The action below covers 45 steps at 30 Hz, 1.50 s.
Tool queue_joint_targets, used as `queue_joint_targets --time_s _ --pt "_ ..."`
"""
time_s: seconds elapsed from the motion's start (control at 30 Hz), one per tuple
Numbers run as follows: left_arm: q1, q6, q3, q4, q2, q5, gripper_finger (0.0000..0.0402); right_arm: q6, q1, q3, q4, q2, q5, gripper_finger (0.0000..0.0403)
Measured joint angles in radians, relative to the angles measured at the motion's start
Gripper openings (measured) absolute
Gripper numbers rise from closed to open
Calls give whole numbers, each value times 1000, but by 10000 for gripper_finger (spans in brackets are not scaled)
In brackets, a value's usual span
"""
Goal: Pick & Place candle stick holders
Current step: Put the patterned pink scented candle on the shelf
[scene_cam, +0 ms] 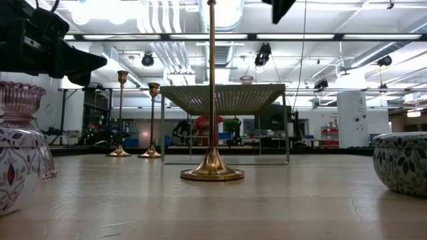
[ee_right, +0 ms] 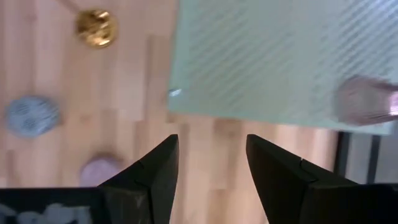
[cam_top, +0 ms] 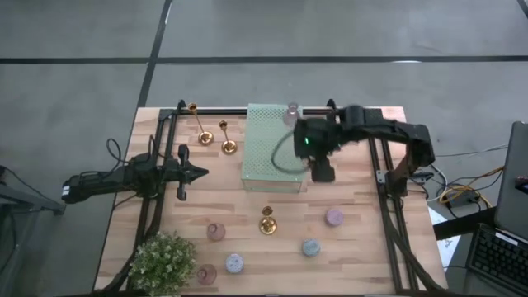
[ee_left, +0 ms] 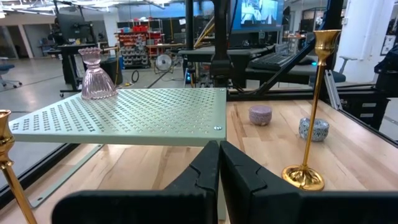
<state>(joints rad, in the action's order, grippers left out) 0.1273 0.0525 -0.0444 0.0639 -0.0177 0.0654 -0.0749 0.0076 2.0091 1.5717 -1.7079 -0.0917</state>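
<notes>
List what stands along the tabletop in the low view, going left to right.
Pink glass holder at the left edge → gold candlestick → second gold candlestick → near gold candlestick, in front of the perforated green stand → patterned holder at the right edge.

No readable text, labels, brand names or nos. anywhere: table, arms and items carry none; background signs and screens are too small or blurred to read.

Robotics lab / industrial workspace.
Around my table: exposed ceiling ducts [scene_cam: 200, 27], tube lights, workbenches [ee_left: 81, 50], monitors [ee_left: 258, 12], concrete floor [cam_top: 247, 29].
</notes>
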Motion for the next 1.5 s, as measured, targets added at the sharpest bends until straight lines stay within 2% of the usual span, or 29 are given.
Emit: queue_joint_targets --time_s 0.23,0.43,0.73,0.93,1.13,1.3,1.5 --pt "0 0 0 0 0 0 19 220 188 -204 -33 84 -12 202" --pt "0 0 0 0 0 0 19 391 329 -450 -100 152 -12 243" --pt "0 0 0 0 0 0 19 595 476 -771 -382 269 16 310" --pt "0 0 0 0 0 0 19 685 515 -938 -515 297 16 337" --pt "0 0 0 0 0 0 19 712 518 -1057 -576 297 14 353" --pt "0 0 0 0 0 0 19 712 518 -1140 -680 297 14 351" --pt "0 0 0 0 0 0 19 717 518 -1194 -705 297 11 343"
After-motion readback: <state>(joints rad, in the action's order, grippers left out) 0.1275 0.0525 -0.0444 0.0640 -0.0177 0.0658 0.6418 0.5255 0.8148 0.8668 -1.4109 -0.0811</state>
